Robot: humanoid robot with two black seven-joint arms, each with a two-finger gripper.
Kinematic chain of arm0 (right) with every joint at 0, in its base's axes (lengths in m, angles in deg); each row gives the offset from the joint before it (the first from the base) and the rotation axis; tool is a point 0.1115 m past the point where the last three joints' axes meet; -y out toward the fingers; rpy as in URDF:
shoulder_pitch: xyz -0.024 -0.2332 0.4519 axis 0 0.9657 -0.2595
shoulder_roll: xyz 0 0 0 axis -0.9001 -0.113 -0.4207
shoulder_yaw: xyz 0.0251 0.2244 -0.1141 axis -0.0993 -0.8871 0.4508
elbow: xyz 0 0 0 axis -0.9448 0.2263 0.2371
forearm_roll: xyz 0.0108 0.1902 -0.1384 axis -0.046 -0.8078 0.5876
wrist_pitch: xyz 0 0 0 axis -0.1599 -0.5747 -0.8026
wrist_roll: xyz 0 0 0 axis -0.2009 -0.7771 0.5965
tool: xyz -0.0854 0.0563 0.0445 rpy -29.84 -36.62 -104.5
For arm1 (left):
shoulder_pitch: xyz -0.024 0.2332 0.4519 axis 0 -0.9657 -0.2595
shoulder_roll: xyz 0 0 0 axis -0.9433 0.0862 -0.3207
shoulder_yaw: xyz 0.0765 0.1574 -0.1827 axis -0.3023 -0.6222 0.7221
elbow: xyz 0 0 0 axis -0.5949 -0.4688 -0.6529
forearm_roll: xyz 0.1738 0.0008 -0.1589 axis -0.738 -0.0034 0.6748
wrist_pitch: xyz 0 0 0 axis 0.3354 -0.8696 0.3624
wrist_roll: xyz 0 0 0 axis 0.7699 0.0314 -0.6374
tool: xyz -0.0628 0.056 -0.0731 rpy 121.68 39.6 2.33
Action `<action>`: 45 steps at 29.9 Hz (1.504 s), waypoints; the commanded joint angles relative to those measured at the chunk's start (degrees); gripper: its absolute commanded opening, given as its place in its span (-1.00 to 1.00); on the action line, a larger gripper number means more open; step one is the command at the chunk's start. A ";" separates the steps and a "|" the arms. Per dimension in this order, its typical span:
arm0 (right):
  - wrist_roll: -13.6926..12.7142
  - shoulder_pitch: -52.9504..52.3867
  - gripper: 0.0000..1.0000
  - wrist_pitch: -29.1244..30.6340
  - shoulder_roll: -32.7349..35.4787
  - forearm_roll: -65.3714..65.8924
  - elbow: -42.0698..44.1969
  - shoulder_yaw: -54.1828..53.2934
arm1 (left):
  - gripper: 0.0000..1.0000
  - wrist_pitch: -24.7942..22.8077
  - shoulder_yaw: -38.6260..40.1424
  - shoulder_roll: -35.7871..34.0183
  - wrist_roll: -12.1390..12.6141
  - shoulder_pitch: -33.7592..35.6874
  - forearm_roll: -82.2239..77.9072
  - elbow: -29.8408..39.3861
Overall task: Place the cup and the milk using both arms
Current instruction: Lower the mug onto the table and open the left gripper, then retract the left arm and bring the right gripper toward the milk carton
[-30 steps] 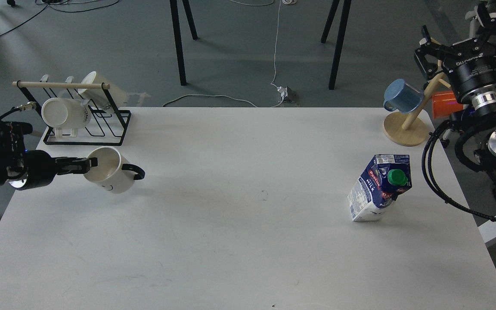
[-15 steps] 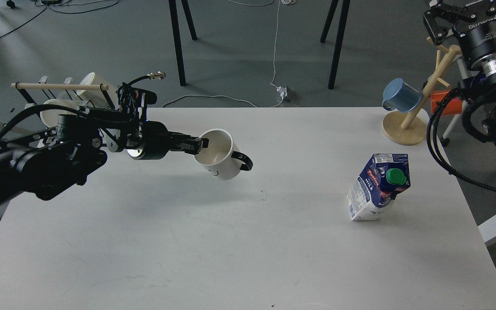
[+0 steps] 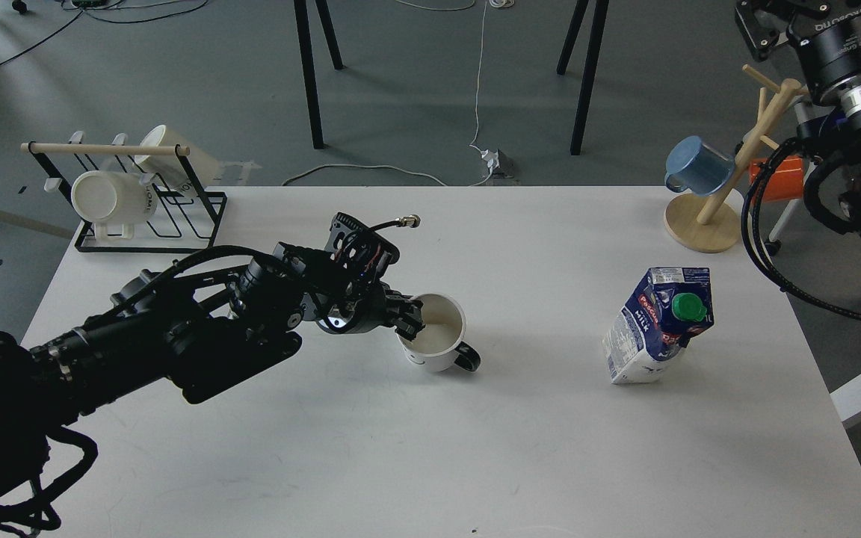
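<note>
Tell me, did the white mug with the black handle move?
Yes. The white mug with the black handle, pinched at its rim by the left claw, travelled right, away from the black wire mug rack, toward the blue-and-white milk carton.

- Table (image 3: 430, 463): white, matte, rounded corners, faint scuffs.
- Floor (image 3: 415, 90): grey, beyond the table's far edge.
- Black legs (image 3: 309, 71): two pairs, splayed, on the floor behind the table.
- White cable (image 3: 477, 82): runs down the floor to a plug block (image 3: 498, 161) just behind the table's far edge.
- Black cables (image 3: 131, 9): floor, far left of the table.
- Light: soft, even, with faint shadows on the table.
</note>
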 commanded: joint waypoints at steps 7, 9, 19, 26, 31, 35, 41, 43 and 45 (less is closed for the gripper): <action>0.09 0.36 0.99 0.00 1.29 0.08 -0.29 0.09 | 0.10 0.01 0.76 -0.88 -0.59 -0.39 0.54 1.09; 0.09 0.54 0.99 0.00 2.25 0.52 -0.55 0.00 | 0.12 0.01 1.54 -1.66 -0.76 -0.48 0.89 1.35; -0.08 9.93 0.99 0.00 9.55 0.35 -5.81 -2.46 | 0.32 0.01 19.46 -15.81 -0.68 -2.06 35.55 7.24; 0.27 25.74 0.99 0.00 9.99 0.35 -14.07 -9.56 | 1.00 0.01 26.76 -19.86 -1.12 -2.23 77.56 -0.47; 0.44 36.11 0.98 0.00 10.08 0.52 -19.34 -13.45 | 1.00 0.01 29.14 -19.95 -1.20 -2.23 96.04 -8.22; 1.15 47.80 0.96 0.00 10.08 0.79 -24.45 -17.66 | 1.00 0.01 30.20 -19.86 -1.55 -2.93 109.32 -11.47; 2.11 63.01 0.96 0.00 9.47 1.40 -30.17 -17.93 | 1.00 0.01 30.29 -19.69 -1.99 -3.38 118.31 -14.55; 2.11 66.53 0.96 0.00 8.77 2.36 -30.26 -17.41 | 1.00 0.01 30.20 -19.69 -1.82 -3.46 118.31 -14.73; 2.11 68.99 0.96 0.00 6.23 3.77 -30.17 -17.14 | 1.00 0.01 30.20 -19.86 -1.82 -3.81 118.31 -14.73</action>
